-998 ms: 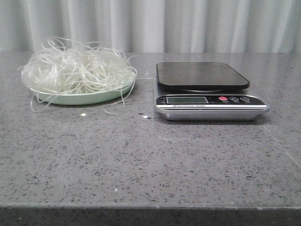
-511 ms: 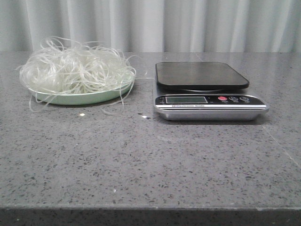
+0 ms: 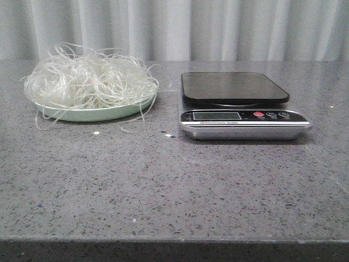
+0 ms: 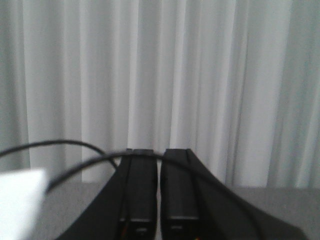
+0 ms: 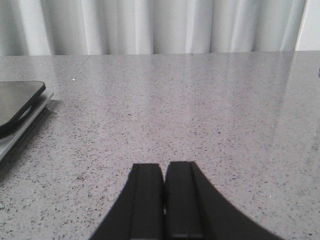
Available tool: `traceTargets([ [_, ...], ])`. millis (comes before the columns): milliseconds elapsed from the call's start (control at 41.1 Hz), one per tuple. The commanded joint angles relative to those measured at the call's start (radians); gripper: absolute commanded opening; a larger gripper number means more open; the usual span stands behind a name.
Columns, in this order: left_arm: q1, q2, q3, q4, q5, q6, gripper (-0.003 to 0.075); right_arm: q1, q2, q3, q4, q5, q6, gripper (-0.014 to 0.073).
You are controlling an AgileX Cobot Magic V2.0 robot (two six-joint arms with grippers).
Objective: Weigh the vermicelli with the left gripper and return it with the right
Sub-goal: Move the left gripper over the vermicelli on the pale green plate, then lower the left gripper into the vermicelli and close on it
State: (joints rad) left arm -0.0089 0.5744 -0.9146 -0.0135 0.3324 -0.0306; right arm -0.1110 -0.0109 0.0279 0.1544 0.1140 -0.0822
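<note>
The vermicelli (image 3: 90,83) sits on the green plate (image 3: 98,113), and both the left hand (image 4: 159,187) and right hand (image 5: 164,192) are pressed closed, holding nothing.

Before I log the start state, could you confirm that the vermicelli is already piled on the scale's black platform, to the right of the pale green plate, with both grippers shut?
Not quite. The front view shows the vermicelli still heaped on the pale green plate; the scale's black platform, to the plate's right, is bare. Both the left gripper and the right gripper are indeed shut.
</note>
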Motion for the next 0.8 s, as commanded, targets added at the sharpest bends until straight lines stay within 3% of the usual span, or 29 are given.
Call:
traceTargets([
  [0,-0.037,0.139,-0.107,-0.004,0.072,0.010,0.0252,-0.001,-0.016,-0.008,-0.007,-0.080,-0.004,0.0152],
  [170,-0.167,0.332,-0.211,-0.005,0.182,0.073,0.0485,-0.001,-0.016,-0.008,-0.007,-0.080,-0.004,0.0152],
  [268,-0.236,0.432,-0.259,-0.005,0.232,0.080,0.0553,-0.001,-0.016,-0.008,-0.007,-0.080,-0.004,0.0152],
  [438,-0.292,0.591,-0.354,-0.016,0.333,0.111,0.0573,-0.001,-0.016,-0.008,-0.007,-0.080,-0.004,0.0152],
  [608,-0.293,0.778,-0.474,-0.162,0.502,0.226,0.0622,-0.001,-0.016,-0.008,-0.007,-0.080,-0.004,0.0152],
  [779,-0.293,0.917,-0.533,-0.153,0.539,0.226,0.0622,-0.001,-0.016,-0.008,-0.007,-0.080,-0.004,0.0152],
])
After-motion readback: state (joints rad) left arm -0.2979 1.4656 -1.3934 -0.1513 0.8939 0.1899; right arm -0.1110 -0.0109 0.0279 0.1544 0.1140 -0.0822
